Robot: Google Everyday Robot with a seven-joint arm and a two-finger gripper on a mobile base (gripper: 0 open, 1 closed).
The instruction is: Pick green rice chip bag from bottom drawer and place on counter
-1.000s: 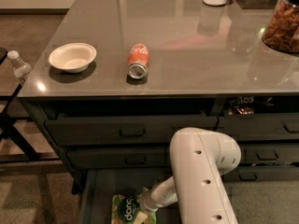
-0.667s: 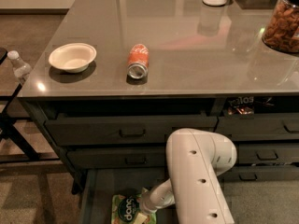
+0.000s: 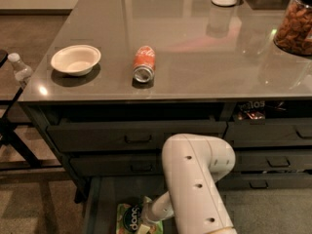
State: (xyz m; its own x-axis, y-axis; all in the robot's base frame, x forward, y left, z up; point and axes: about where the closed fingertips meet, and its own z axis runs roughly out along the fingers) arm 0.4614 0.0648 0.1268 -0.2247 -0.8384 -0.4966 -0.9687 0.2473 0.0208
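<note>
Gripper (image 3: pixel 147 217) apparently touching green rice chip bag (image 3: pixel 127 221); hold cannot be told | bottom drawer (image 3: pixel 94 204) open | white logo lettering reads roughly "dang"

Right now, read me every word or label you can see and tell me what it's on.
"dang", roughly, sideways: green rice chip bag in the bottom drawer, at the gripper.
"tos", start hidden: packet in the gap under the counter.
Red soda can on the counter: script too blurred to read.

bowl (image 3: pixel 75 60) and tipped red can (image 3: pixel 144 64) on counter (image 3: pixel 204 62), left half, drawer (image 3: pixel 105 199) open low under counter, bag (image 3: pixel 127 219) inside, gripper (image 3: pixel 143 221) at bag
</note>
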